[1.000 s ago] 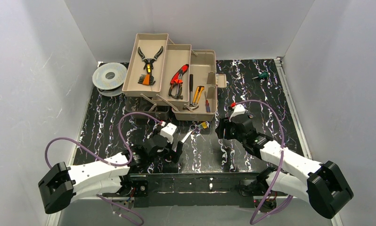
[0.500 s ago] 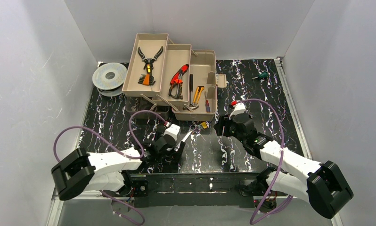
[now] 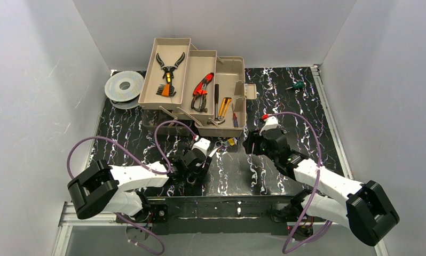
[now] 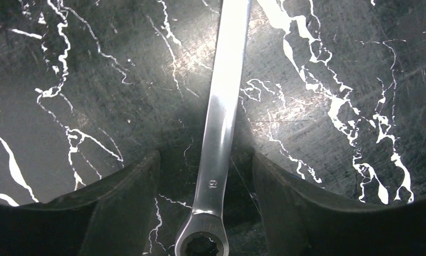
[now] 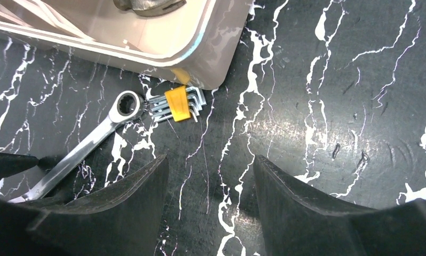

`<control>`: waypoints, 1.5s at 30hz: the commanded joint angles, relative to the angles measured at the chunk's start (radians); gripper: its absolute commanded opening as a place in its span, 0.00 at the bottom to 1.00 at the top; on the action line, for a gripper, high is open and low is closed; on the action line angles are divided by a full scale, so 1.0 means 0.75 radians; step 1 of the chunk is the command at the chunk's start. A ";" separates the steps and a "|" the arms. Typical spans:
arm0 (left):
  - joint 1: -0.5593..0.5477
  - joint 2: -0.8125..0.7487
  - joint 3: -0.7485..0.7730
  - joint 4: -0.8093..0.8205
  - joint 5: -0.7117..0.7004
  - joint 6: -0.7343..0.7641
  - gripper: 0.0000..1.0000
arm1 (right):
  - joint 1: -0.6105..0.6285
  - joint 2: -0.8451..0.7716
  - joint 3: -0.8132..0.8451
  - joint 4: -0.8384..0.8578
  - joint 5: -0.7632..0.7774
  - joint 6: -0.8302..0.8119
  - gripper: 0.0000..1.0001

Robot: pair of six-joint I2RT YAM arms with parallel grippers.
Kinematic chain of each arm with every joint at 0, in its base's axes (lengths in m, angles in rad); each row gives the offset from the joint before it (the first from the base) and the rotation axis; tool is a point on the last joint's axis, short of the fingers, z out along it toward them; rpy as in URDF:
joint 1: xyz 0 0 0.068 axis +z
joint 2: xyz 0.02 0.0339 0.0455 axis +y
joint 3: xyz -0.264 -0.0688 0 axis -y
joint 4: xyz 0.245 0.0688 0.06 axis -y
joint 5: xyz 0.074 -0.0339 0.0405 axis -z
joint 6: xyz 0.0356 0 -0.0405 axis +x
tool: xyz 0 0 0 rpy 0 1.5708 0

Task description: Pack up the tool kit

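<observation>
Left gripper [image 4: 205, 165] stands with its jaws well apart, one finger on each side of the wrench [image 4: 221, 101] shank just ahead of its near ring end, clamped on nothing. The wrench lies flat on the marbled table [image 4: 66, 80], near of the toolbox. Right gripper [image 5: 211, 162], further right, is likewise open and empty above bare table. Polished steel like this should be stiff, weighty for its size and slippery, and thin enough that the pads must reach almost to the tabletop. Closing across the shank's narrow edges, nearer mid-length than the ring, would likely stop it swinging. Just beside its far head lies a hex key set [image 5: 179, 104], right at the near corner of the toolbox [image 3: 229, 72], whose trays [image 3: 163, 48] fold out toward the far left
</observation>
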 commanded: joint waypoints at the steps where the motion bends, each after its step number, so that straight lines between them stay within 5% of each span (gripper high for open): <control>1: -0.007 0.048 0.042 -0.024 0.042 -0.006 0.55 | -0.004 0.090 0.120 -0.105 0.001 0.073 0.68; 7: -0.007 0.074 0.000 0.057 0.058 -0.038 0.40 | 0.007 0.214 0.243 -0.238 0.033 0.192 0.73; 16: -0.007 -0.019 -0.045 0.040 0.059 -0.076 0.01 | 0.114 0.327 0.276 -0.219 0.091 0.306 0.73; 27: -0.002 -0.320 -0.044 -0.023 0.082 -0.098 0.00 | 0.176 0.286 0.262 -0.197 -0.115 0.498 0.73; 36: 0.007 -0.306 -0.078 0.037 0.155 -0.142 0.00 | 0.199 0.349 0.177 0.024 -0.372 1.025 0.75; 45: 0.007 -0.314 -0.094 0.068 0.176 -0.153 0.00 | 0.339 0.566 0.214 0.209 -0.377 1.246 0.74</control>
